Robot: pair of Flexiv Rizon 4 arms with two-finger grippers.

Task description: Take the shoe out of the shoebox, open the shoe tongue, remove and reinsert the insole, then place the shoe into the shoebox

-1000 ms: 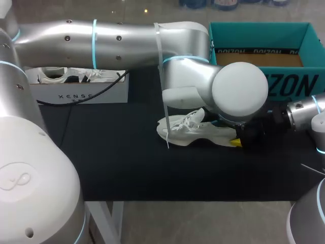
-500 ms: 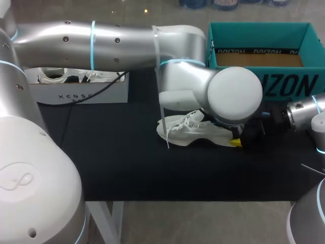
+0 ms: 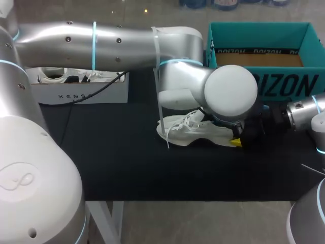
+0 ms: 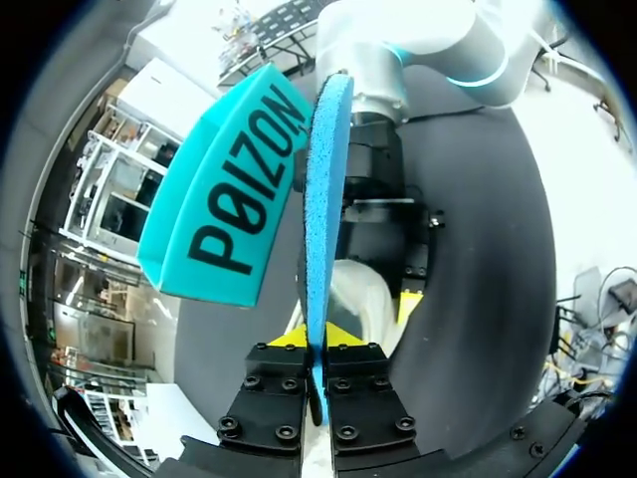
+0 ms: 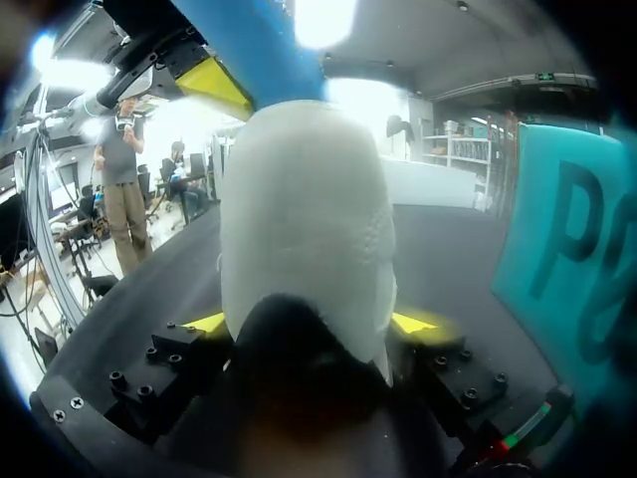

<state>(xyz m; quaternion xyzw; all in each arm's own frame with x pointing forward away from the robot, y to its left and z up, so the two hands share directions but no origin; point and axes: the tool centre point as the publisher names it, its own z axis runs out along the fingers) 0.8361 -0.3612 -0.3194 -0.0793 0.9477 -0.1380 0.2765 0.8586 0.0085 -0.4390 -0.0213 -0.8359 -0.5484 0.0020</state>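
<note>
A white shoe [image 3: 185, 133] stands on its sole on the black table [image 3: 117, 162], toe toward the left. My left arm comes across from the left, and its round wrist [image 3: 231, 94] hides its fingers from above. In the left wrist view my left gripper [image 4: 318, 339] is shut on the end of a blue insole [image 4: 323, 189], which stands edge-on over the shoe [image 4: 356, 299]. My right gripper [image 3: 239, 140] sits at the shoe's heel. In its own view the right gripper [image 5: 311, 324] has the white heel [image 5: 304, 219] pressed between both yellow tips. The teal shoebox [image 3: 284, 84] stands open at the back right.
A white box [image 3: 84, 92] with a white shoe in it stands at the back left, with a black cable [image 3: 96, 94] trailing over it. A pale strap [image 3: 162, 119] hangs from my left arm down to the shoe's toe. Bare black table lies in front of the shoe.
My left arm's wrist has shifted slightly to the left over the shoe. The shoe and my right arm have stayed where they were.
</note>
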